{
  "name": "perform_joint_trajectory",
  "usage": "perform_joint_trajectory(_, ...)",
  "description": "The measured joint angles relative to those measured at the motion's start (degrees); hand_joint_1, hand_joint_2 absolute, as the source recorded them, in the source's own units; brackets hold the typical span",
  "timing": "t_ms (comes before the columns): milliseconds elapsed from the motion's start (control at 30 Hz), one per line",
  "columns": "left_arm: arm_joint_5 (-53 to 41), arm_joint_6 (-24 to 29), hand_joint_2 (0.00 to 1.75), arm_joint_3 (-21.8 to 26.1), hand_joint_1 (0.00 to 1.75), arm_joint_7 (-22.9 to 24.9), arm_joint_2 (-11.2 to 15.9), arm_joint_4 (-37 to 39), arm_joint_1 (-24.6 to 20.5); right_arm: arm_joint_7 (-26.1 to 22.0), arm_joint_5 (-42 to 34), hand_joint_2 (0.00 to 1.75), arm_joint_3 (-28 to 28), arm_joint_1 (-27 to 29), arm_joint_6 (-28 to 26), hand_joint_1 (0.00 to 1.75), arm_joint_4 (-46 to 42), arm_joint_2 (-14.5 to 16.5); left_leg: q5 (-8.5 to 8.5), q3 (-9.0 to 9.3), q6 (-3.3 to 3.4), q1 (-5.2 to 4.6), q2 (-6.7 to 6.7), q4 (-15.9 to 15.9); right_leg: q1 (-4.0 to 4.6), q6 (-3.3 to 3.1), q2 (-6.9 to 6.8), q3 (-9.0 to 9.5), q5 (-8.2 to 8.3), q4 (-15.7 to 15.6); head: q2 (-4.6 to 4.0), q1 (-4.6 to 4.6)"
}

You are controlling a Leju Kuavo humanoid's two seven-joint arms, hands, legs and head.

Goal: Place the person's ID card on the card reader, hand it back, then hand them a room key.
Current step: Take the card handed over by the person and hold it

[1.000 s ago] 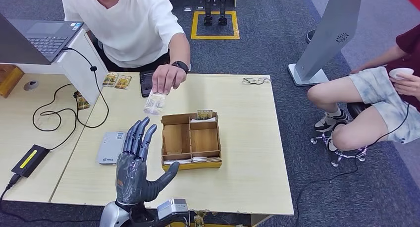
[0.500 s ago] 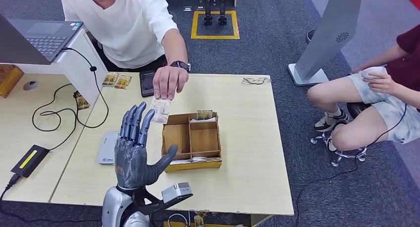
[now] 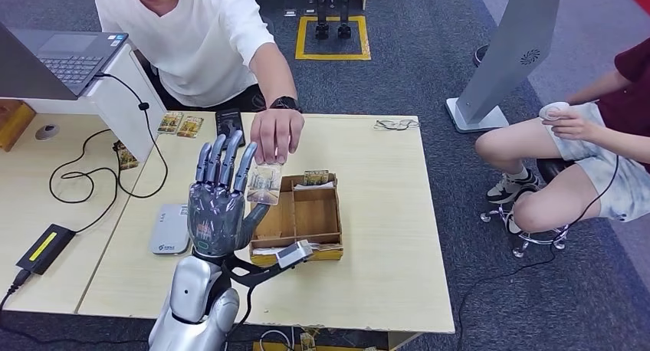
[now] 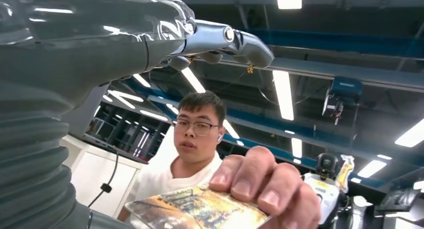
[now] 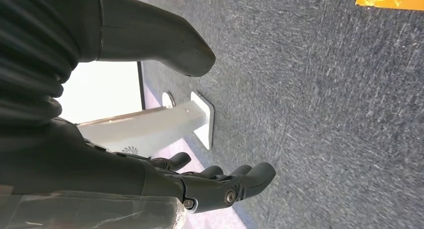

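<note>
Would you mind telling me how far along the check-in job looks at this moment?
Nothing looks finished yet. In hand: the person's hand holds the ID card out beside the raised left hand, whose fingers are spread and not closed on it. Left: taking the card, laying it on the card reader, which has nothing on it, handing it back, then giving a room key. The right hand hangs above the carpet.

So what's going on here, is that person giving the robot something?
Yes. A person in a white shirt leans over the table and holds out an ID card toward the robot's raised left hand. That hand is open, fingers spread upward, and the card sits right at its fingertips, still pinched in the person's hand. The card reader lies on the table beside a wooden box. The right hand hangs over the floor.
</note>
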Motion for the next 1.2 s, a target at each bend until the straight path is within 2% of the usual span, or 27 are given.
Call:
perform_joint_trajectory(100,-0.8,0.3,1.75,0.4,0.00,2.0,-0.1,2.1,-1.0,0.1,0.0,1.75,0.9,0.0,0.0,0.00,0.4,-0.5,0.00,-0.01,0.00,0.00,0.00,0.0,0.00,0.00,0.01,-0.02,0.00,0.0,0.00,0.01)
perform_joint_trajectory(133,-0.8,0.4,1.75,0.4,0.19,2.5,-0.1,2.8,-1.3,0.2,0.0,1.75,1.1,0.0,0.0,0.00,0.5,-0.6,0.00,-0.01,0.00,0.00,0.00,0.0,0.00,0.00,0.00,-0.02,-0.01,0.0,0.00,0.01)
perform_joint_trajectory(233,-0.9,0.4,1.75,0.5,1.50,3.2,-0.3,4.4,-2.1,0.2,0.0,1.75,1.8,0.0,0.1,0.00,0.7,-0.9,0.00,-0.02,0.00,0.00,0.00,0.0,0.00,0.00,0.00,-0.02,-0.01,0.0,0.00,0.00)
perform_joint_trajectory(267,-0.9,0.4,1.75,0.5,1.75,3.2,-0.4,4.8,-2.3,0.2,0.0,1.75,2.0,0.0,0.1,0.00,0.8,-1.0,0.00,-0.02,0.00,0.00,0.00,0.0,0.00,0.00,0.00,-0.03,-0.01,0.0,0.00,0.00)
perform_joint_trajectory(533,-0.8,0.1,1.75,0.5,1.75,4.2,-1.0,7.4,-3.4,0.4,0.0,1.75,2.4,0.0,0.2,0.00,1.1,-1.3,0.00,-0.02,0.00,0.00,0.01,0.0,0.00,0.00,0.02,-0.04,0.00,0.0,0.00,0.00)
perform_joint_trajectory(1200,-0.3,0.3,1.75,0.5,1.75,4.3,-1.0,7.6,-3.9,-1.1,0.0,1.75,2.7,0.0,-0.3,0.00,1.2,-1.7,-0.01,-0.03,-0.01,0.00,0.01,0.0,0.00,0.00,0.02,-0.04,-0.01,0.0,0.00,0.01)
